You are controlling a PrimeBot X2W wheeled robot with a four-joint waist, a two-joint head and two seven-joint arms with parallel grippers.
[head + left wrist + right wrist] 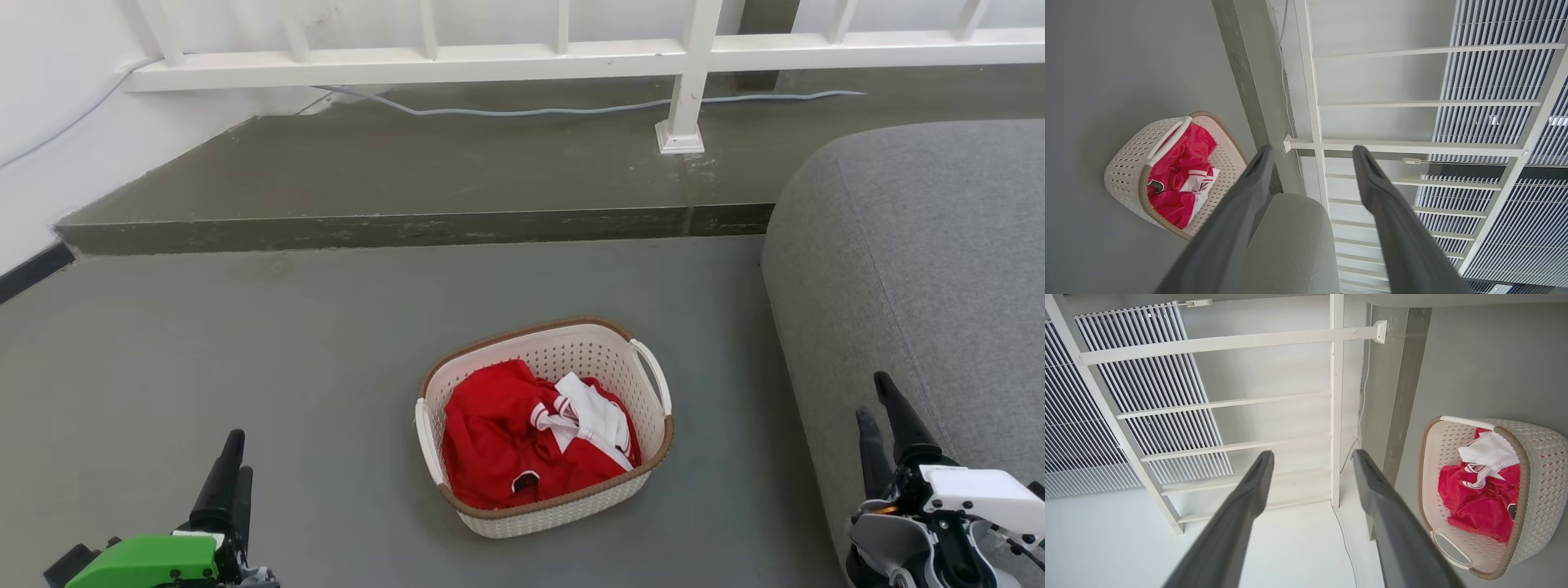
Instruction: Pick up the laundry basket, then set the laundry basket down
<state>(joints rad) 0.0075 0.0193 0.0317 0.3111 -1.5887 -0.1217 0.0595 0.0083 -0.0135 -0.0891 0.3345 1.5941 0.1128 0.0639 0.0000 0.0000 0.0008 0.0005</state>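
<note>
Both spread and empty: left gripper [239, 453], right gripper [872, 394]. We'd grab the basket [571, 502] by its two handles [653, 371], lifting evenly.

The head view's bottom edge cuts off my left gripper [238, 453] below its green housing [143, 559] and my right gripper [872, 396] at its body. Red and white clothing [522, 437] hides the floor of the laundry basket [563, 498]. In my left wrist view, one finger [1243, 204] covers a corner of the basket's rim. The dark patch [525, 483] on the cloth is too small to read.
</note>
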